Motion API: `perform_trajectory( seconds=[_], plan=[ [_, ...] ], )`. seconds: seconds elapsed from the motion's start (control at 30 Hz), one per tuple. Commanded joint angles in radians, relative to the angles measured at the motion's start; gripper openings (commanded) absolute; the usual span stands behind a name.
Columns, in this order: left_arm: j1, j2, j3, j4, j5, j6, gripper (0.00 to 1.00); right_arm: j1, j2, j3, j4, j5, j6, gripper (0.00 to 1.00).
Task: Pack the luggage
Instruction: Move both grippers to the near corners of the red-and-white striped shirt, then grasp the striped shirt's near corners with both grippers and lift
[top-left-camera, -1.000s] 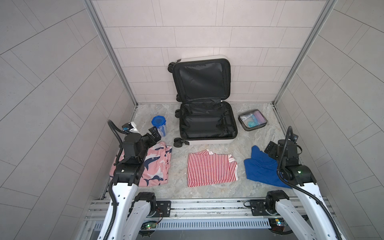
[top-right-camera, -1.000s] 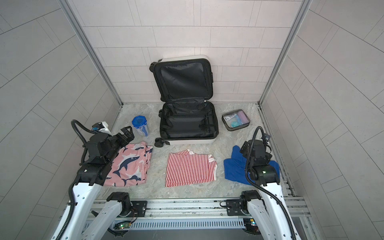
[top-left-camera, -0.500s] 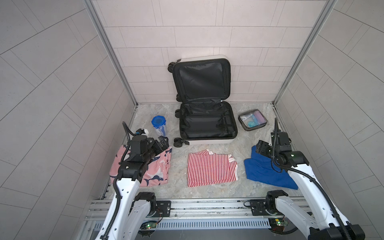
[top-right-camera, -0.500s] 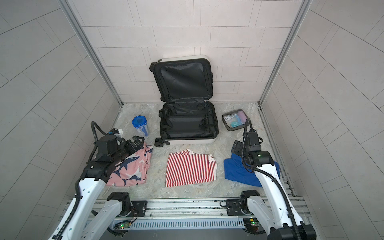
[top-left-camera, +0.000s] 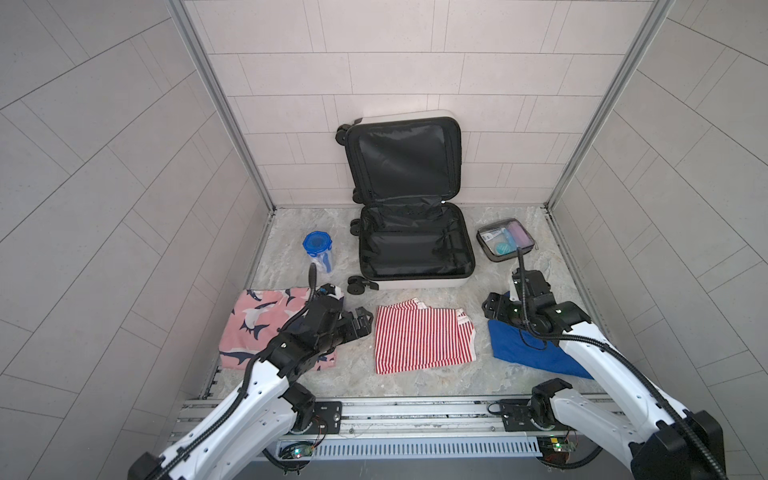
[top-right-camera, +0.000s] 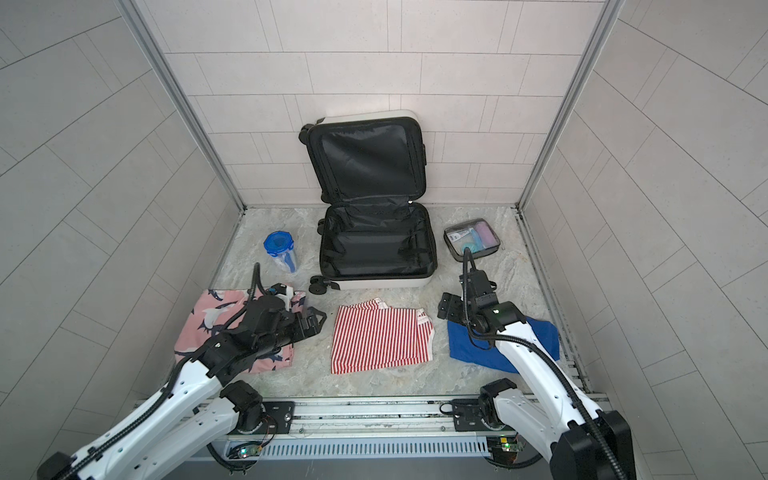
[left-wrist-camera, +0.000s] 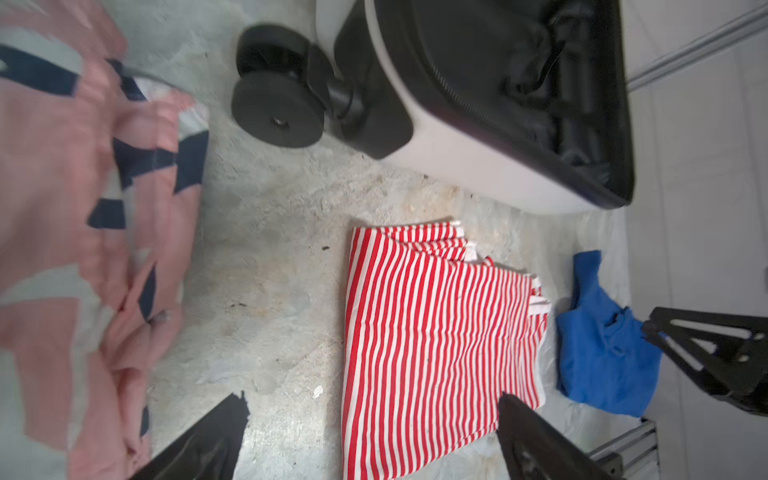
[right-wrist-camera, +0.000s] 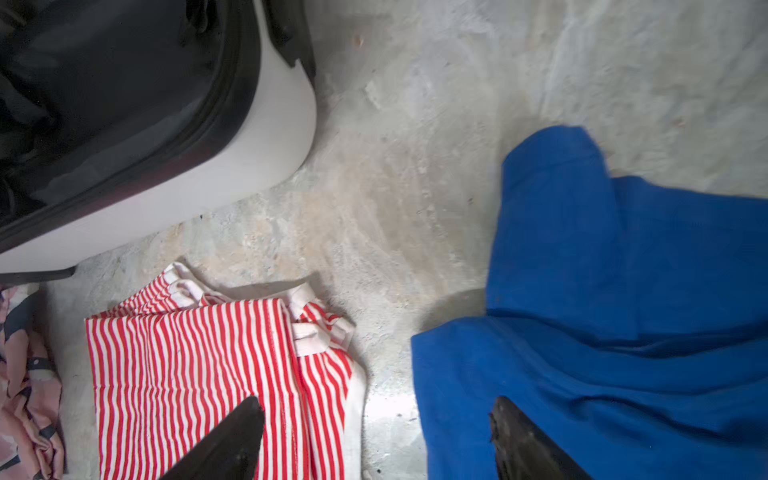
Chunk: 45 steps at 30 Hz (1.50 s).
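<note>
The luggage (top-left-camera: 415, 249) lay open at the back, lid against the wall, while the left gripper (left-wrist-camera: 372, 409) and right gripper (right-wrist-camera: 374, 407) hovered spread wide, empty, flanking the striped shirt (top-left-camera: 422, 338).

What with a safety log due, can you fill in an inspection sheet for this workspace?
Surface: marbled tabletop, bare between items.
Job's things: luggage open, lid against the back wall, nothing packed in it.
Clutter: pink shark-print garment, red-striped garment, blue garment, blue-lidded container, clear pouch, all outside it.
Grippers: left gripper open, holding nothing; right gripper open, holding nothing.
Cables: black cable arches over each wrist.
Surroundings: tiled walls, metal rail in front.
</note>
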<state>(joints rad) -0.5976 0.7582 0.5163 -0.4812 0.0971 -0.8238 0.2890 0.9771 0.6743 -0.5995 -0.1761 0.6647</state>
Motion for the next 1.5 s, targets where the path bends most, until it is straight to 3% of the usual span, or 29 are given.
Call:
perform_trajectory(
  seconds=[0.0,0.27,0.63,1.03,1.47],
  plan=[
    [-0.053,0.104,0.004,0.048,-0.066,-0.047,1.0,0.063,0.047,-0.006,0.044,0.01,0.044,0.89],
    [-0.123,0.272,-0.024,0.144,-0.044,-0.07,0.99,0.212,0.23,-0.001,0.121,-0.002,0.079,0.88],
    [-0.126,0.284,-0.122,0.26,-0.015,-0.097,0.98,0.238,0.301,-0.031,0.163,0.009,0.09,0.88],
    [-0.129,0.372,-0.148,0.369,0.033,-0.101,0.78,0.239,0.356,-0.048,0.203,0.013,0.1,0.87],
    [-0.149,0.398,-0.16,0.436,0.026,-0.107,0.66,0.277,0.408,-0.084,0.271,-0.002,0.132,0.85]
  ],
)
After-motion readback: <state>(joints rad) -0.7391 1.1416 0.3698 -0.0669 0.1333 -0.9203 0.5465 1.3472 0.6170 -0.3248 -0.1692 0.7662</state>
